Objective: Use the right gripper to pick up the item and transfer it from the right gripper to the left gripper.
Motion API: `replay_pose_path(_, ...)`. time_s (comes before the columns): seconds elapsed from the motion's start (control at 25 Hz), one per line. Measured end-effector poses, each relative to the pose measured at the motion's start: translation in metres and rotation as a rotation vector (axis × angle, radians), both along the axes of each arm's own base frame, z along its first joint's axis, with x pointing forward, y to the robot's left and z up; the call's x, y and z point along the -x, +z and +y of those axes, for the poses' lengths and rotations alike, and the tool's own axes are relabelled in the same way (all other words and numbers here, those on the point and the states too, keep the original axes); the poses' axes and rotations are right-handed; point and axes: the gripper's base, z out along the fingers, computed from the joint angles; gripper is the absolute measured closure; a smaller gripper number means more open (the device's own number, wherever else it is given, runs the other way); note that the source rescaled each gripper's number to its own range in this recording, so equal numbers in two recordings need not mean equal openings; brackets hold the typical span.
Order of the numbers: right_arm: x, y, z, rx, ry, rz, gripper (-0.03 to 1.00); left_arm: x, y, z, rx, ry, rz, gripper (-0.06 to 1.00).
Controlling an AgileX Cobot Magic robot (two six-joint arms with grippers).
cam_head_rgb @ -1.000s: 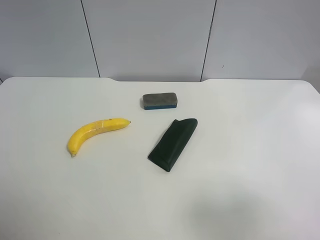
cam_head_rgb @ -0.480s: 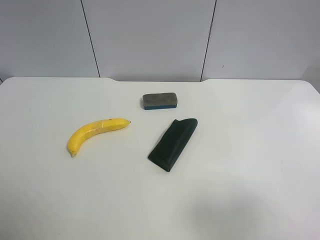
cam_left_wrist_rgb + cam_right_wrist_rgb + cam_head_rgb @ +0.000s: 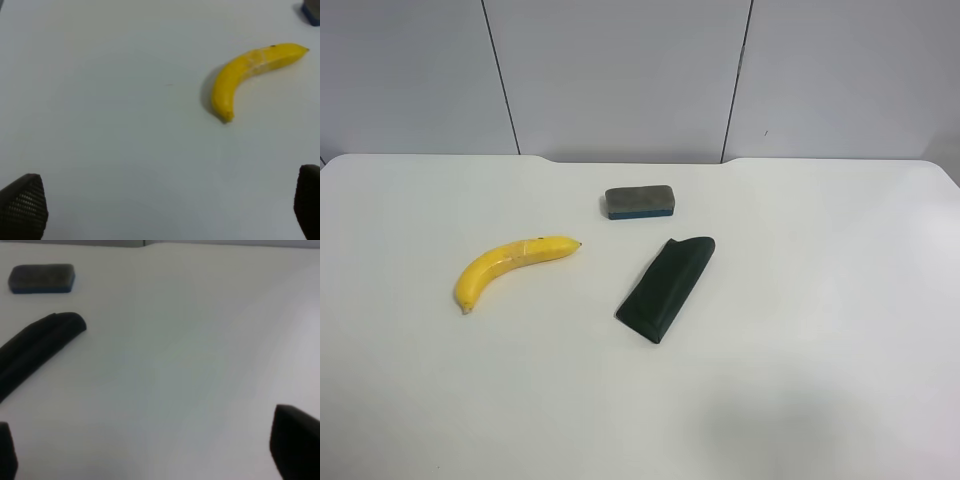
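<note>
**Banana [image 3: 512,267] on the table, both grippers wide**

It lies left of centre in the high view, apart from the dark wedge [image 3: 666,288] and grey eraser [image 3: 639,201]. Left gripper [image 3: 165,207] and right gripper [image 3: 150,450] hang with jaws apart, holding nothing.

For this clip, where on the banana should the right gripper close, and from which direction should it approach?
Probably the thick middle of the banana, coming straight down from above with the fingers closing across its width. It lies flat on the table, curved, with bare surface on both sides, and both ends taper. A mid-body hold would also leave an end free for the left gripper.
</note>
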Motion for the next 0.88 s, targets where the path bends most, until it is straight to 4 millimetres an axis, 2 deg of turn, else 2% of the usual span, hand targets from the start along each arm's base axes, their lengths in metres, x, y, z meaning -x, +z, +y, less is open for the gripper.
replay_pose_path(0.2, -0.0002, 0.0, 0.0005, 0.0, -0.073, 0.0, -0.03, 0.0, 0.0001, 0.0, 0.0, 0.002, -0.001, -0.06)
replay_pose_path(0.88, -0.0002, 0.0, 0.0005, 0.0, -0.076, 0.0, -0.03, 0.0, 0.0001, 0.0, 0.0, 0.002, -0.001, -0.06)
